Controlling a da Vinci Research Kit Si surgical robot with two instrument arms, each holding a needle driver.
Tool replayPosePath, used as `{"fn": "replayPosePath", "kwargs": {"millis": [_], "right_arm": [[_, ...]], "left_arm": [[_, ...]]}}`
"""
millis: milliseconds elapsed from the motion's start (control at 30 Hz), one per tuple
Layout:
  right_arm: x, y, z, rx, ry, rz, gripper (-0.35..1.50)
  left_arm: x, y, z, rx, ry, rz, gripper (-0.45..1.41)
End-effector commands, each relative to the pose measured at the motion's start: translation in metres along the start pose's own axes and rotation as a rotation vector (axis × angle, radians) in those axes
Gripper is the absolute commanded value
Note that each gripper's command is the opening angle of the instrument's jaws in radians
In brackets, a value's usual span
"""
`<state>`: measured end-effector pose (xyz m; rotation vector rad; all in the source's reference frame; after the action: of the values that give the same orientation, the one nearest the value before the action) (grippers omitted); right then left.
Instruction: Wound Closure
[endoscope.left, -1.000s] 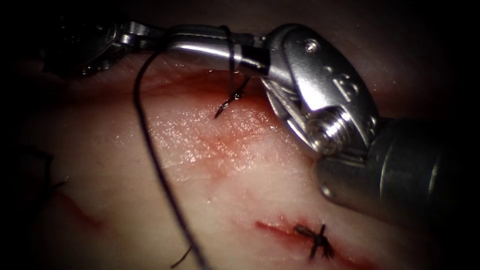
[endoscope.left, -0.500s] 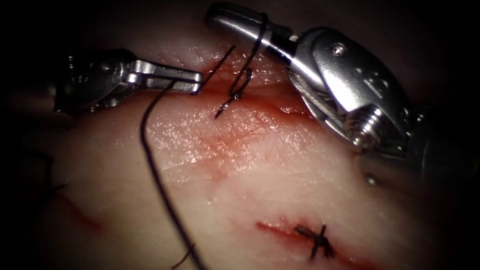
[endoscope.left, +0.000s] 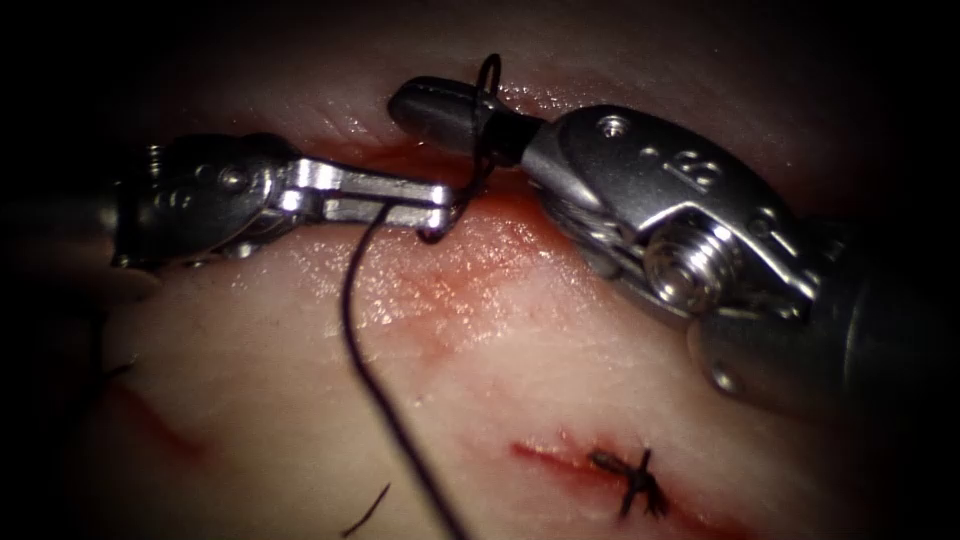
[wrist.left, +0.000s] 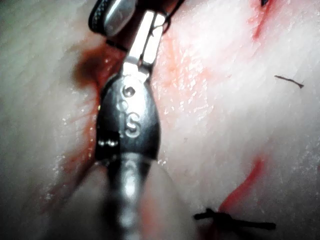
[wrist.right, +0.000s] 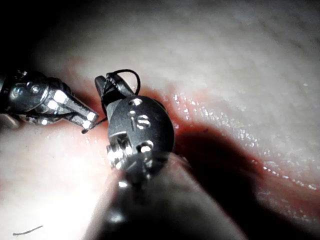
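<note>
Thread (endoscope.left: 385, 395) sits clamped in the left hand (endoscope.left: 440, 208) and looped around the right hand (endoscope.left: 425, 108), whose jaws lie together; a jerk could slip the loop.

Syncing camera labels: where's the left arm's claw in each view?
Endoscope view: left claw, shut on the thread, at the red cut just left of the right claw.
Left wrist view: left claw at the far end of its own shaft, beside the right claw.
Right wrist view: left claw next to the right claw.
Shared landmark: the right claw, thread looped round it.
</note>
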<state>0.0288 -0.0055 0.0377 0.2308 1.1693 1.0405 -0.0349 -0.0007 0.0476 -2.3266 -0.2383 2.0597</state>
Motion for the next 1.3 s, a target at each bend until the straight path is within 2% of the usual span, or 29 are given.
{"fn": "replayPosePath", "kwargs": {"millis": [33, 67, 100, 167, 267, 433, 533, 733, 800, 867, 1200, 1233, 1267, 1300], "right_arm": [[0.0, -0.0004, 0.0009, -0.017, -0.022, 0.025, 0.41], [-0.0002, -0.0006, 0.0008, -0.037, -0.039, 0.042, 0.66], [-0.0003, -0.0006, 0.0007, -0.052, -0.05, 0.048, 0.83], [-0.0004, -0.0007, 0.0004, -0.08, -0.057, 0.056, 0.93], [-0.0007, -0.0006, -0.0001, -0.124, -0.054, 0.079, 0.79], [-0.0011, -0.0001, -0.0007, -0.2, -0.049, 0.137, 0.78], [-0.0015, 0.0004, -0.0008, -0.236, -0.04, 0.17, 0.64], [-0.0026, 0.0021, -0.0006, -0.262, -0.054, 0.235, 0.61], [-0.0029, 0.0025, -0.0004, -0.266, -0.055, 0.254, 0.51], [-0.0034, 0.0032, 0.0002, -0.271, -0.078, 0.289, 0.32], [-0.005, 0.0039, 0.0021, -0.248, -0.131, 0.331, 0.21], [-0.005, 0.0039, 0.0021, -0.248, -0.131, 0.331, 0.22], [-0.0049, 0.0039, 0.0021, -0.245, -0.132, 0.332, 0.34], [-0.0049, 0.0039, 0.0021, -0.243, -0.133, 0.332, 0.37]], "left_arm": [[-0.0006, -0.0001, 0.0006, 0.003, -0.015, 0.0, -0.45], [-0.0006, 0.0, 0.0007, 0.002, -0.031, 0.005, -0.45], [-0.0007, 0.0, 0.0008, 0.001, -0.046, 0.011, -0.45], [-0.0007, 0.0001, 0.001, 0.003, -0.055, 0.011, -0.45], [-0.0007, 0.0003, 0.0012, 0.002, -0.066, 0.012, -0.45], [-0.0008, 0.0005, 0.0014, -0.001, -0.1, 0.019, -0.45], [-0.0009, 0.0007, 0.0014, -0.002, -0.112, 0.026, -0.45], [-0.0011, 0.0008, 0.0016, -0.003, -0.128, 0.032, -0.45], [-0.0012, 0.0007, 0.0017, -0.004, -0.131, 0.032, -0.45], [-0.0013, 0.0006, 0.0018, -0.003, -0.143, 0.032, -0.45], [-0.0016, 0.0009, 0.0019, -0.006, -0.153, 0.035, -0.45], [-0.0016, 0.0009, 0.0019, -0.006, -0.154, 0.035, -0.45], [-0.0016, 0.0009, 0.0019, -0.006, -0.154, 0.036, -0.45], [-0.0017, 0.001, 0.0019, -0.008, -0.156, 0.036, -0.45]]}}
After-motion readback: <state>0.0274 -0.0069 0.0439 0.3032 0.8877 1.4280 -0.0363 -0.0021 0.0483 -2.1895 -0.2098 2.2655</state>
